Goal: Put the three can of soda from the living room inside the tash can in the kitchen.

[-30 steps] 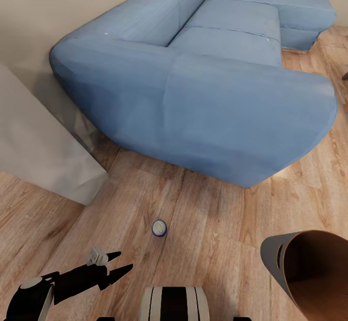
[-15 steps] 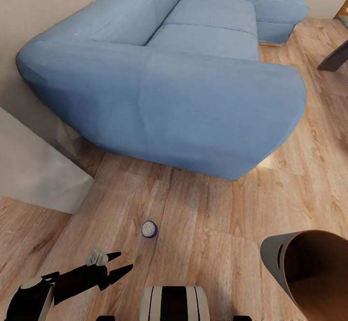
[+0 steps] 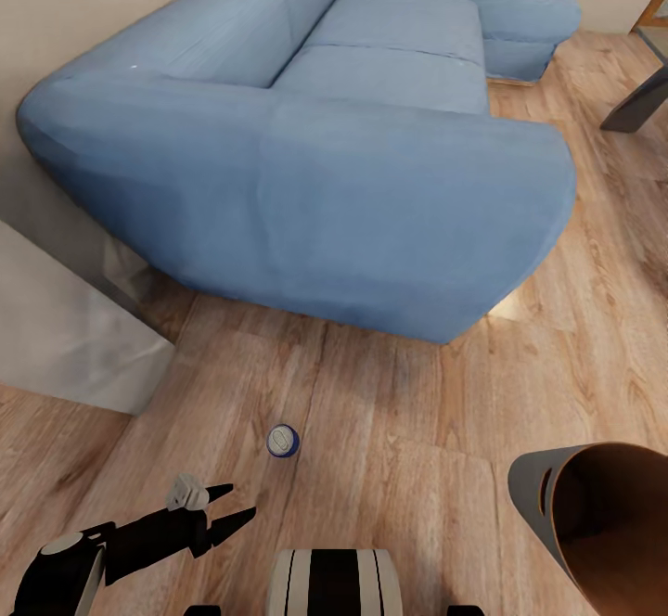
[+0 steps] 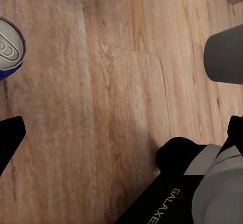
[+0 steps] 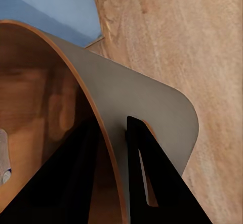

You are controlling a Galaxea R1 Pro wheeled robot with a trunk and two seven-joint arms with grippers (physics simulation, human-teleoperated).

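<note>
Soda can (image 3: 283, 441) stands upright on the floor, lower left of centre, just beyond your left pincer (image 3: 237, 505), fingers apart; right pincer (image 5: 119, 148) clamps the bin rim (image 5: 76, 72).

You can read one marking: the white capital letters "GALAXE", cut off by the picture's edge, printed on a black panel (image 4: 162, 204) of the robot's body in the left wrist view. Taking the blue soda can (image 4: 9, 44) as your landmark, that panel lies well apart from it across the wood floor (image 4: 101, 107), just beside a grey rounded part of the robot (image 4: 217, 193). The silver top of the can shows only the embossed opening and tab, and you will find no legible text, number or brand on it in either the left wrist view or the head view.
</note>
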